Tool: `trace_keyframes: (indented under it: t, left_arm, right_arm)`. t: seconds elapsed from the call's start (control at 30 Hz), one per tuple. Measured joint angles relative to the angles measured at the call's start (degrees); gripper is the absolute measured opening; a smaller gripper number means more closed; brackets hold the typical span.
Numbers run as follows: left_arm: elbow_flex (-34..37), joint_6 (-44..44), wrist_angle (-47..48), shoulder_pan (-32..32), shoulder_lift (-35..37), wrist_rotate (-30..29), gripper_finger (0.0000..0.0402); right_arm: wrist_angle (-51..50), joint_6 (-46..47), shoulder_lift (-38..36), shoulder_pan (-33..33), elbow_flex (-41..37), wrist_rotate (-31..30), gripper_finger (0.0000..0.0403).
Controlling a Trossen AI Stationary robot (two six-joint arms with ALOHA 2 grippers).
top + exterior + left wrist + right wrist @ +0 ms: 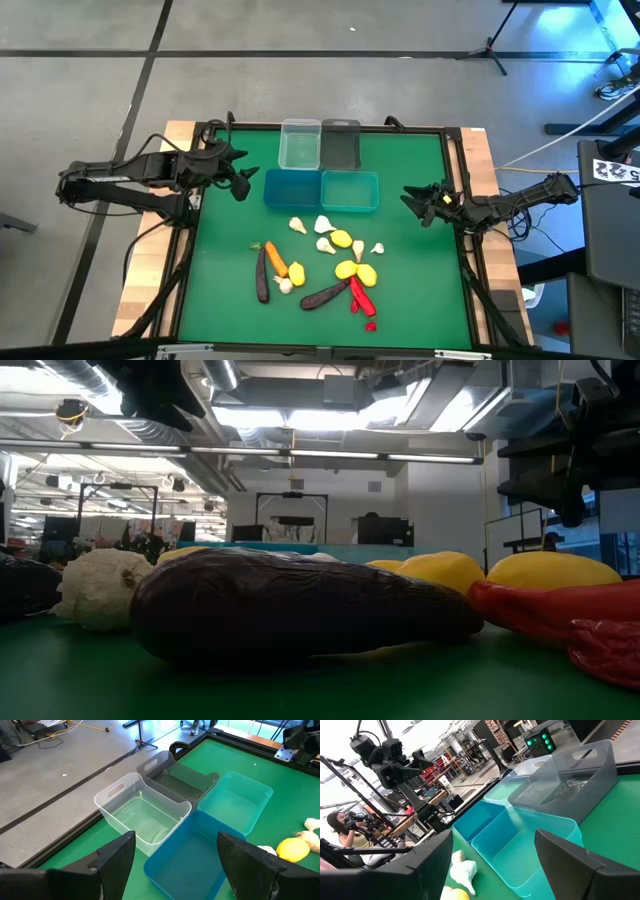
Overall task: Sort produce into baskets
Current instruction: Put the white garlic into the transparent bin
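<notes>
High view: I had both end effectors, left (pixel 240 180) and right (pixel 418 203), part open, empty. Produce (pixel 330 265) lay mid-surface toward near edge, baskets (pixel 321 168) at far edge. I'd grab one piece at a time, centered.

A big workshop room with a grey floor

The floor (pixel 90 90) is grey concrete with dark lines (pixel 145 70) across it. A black stand (pixel 492 45) sits on it. Long ceiling lights (pixel 300 415) shine bright between silver pipes (pixel 60 380). A person (pixel 342 827) sits far back, near racks (pixel 470 742) full of gear.
</notes>
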State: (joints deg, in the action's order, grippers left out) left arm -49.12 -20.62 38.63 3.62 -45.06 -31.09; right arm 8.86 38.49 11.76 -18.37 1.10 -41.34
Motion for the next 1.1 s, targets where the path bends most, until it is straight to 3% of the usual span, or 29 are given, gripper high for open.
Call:
trace_keyframes:
  t: [0.53, 0.67, 1.1]
  left_arm:
    - [0.00, -1.50, -1.66, 0.02, 0.00, -0.03, 0.0276]
    - [0.00, -2.19, -1.97, 0.02, 0.00, -0.02, 0.0276]
    - [0.02, -7.27, -2.10, 0.28, 0.00, -0.24, 0.0276]
  right_arm:
    - [0.27, 0.07, 0.01, 0.01, 0.00, -0.24, 0.0280]
    - [0.04, 0.10, -0.01, 0.02, 0.00, -2.75, 0.0280]
    - [-2.39, -0.26, 0.01, 0.00, 0.00, 0.43, 0.0280]
